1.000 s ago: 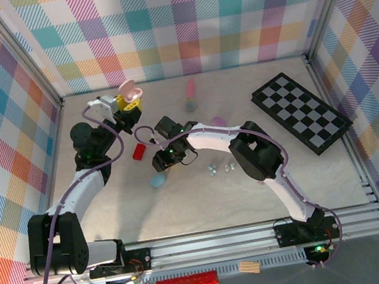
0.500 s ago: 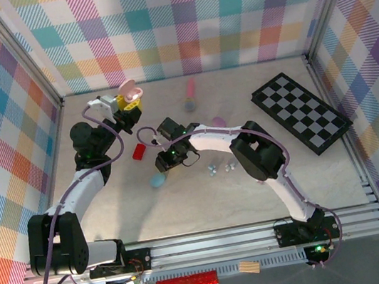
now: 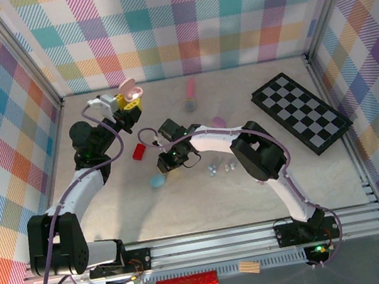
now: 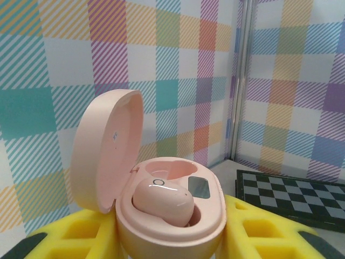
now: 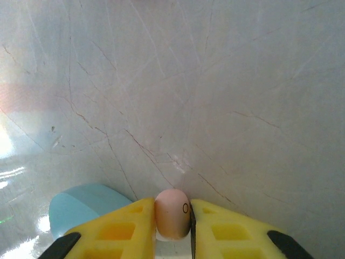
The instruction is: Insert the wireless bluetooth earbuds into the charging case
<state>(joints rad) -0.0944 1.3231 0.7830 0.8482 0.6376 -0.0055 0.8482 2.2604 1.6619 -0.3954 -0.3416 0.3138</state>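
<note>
**A:** What do we see at the left gripper [image 4: 171, 237]?

**B:** Its 2 yellow fingers [image 4: 70, 237] are clamped on the base of the pink charging case [image 4: 178, 221], which is held up off the table [image 3: 185, 207] near the back wall. The lid stands open, tipped to the left in the wrist view. 1 seated earbud [image 4: 161, 202] rests in the front well.

**A:** And the right gripper [image 5: 172, 216]?

**B:** We see it closed on the pink earbud [image 5: 170, 208], pinched between the 2 fingertips low over the table. We cannot tell whether the earbud touches the surface.

**A:** What lies around it?

**B:** The blue case [image 5: 86, 208] lies on the table just beside the left-hand finger in the wrist view. From above, we find the right gripper [image 3: 167, 163] near that blue case [image 3: 157, 180], with a red block [image 3: 138, 151] to its left. It is well apart from the left gripper [image 3: 128, 103].

**A:** Any other earbuds?

**B:** A few small pale earbuds [image 3: 220, 169] sit loose on the table to the right of the gripper. A purple case [image 3: 219, 121] lies beyond them, and a checkerboard [image 3: 301, 111] is at the far right.
</note>
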